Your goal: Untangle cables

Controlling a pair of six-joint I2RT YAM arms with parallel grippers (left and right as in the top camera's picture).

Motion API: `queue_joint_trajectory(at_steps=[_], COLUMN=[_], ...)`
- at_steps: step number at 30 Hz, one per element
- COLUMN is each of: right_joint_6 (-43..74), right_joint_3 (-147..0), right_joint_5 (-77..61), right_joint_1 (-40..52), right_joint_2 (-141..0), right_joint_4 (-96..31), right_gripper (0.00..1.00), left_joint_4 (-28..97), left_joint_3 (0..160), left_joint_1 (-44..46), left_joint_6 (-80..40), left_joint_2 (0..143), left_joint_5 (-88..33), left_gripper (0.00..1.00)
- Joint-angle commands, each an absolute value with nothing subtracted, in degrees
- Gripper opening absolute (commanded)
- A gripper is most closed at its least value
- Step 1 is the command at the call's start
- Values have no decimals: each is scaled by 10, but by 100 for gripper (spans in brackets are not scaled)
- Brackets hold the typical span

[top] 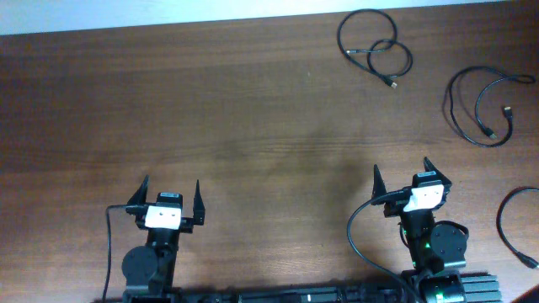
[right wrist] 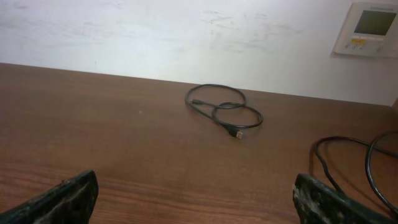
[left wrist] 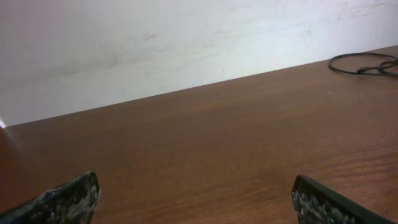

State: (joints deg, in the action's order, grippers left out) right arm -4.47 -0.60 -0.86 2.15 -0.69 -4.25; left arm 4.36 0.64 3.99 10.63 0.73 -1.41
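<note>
Three thin black cables lie apart on the brown table. One coiled cable is at the far centre-right; it also shows in the right wrist view and at the edge of the left wrist view. A second looped cable lies at the right, partly seen in the right wrist view. A third cable curves at the right edge. My left gripper is open and empty at the near left. My right gripper is open and empty at the near right.
The wooden table ends at a white wall along the far side. A wall thermostat panel hangs at the upper right of the right wrist view. A thicker black arm wire loops by the right arm's base.
</note>
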Motion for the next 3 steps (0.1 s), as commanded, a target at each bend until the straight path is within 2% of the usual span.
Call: queue_joint_trajectory(at_steps=[1,3], right_joint_6=[-41,-41], right_joint_3=[-3,-3], right_joint_5=[-2,-2], right_joint_1=[18,18], right_joint_2=[-4,-4], right_joint_4=[-46,-46], right_gripper=[99,99], left_joint_4=[48,48], left_joint_3=[5,5], left_joint_1=[36,36], left_joint_6=[99,99], left_joint_2=[3,3], left_joint_5=[-4,-4], left_gripper=[99,99])
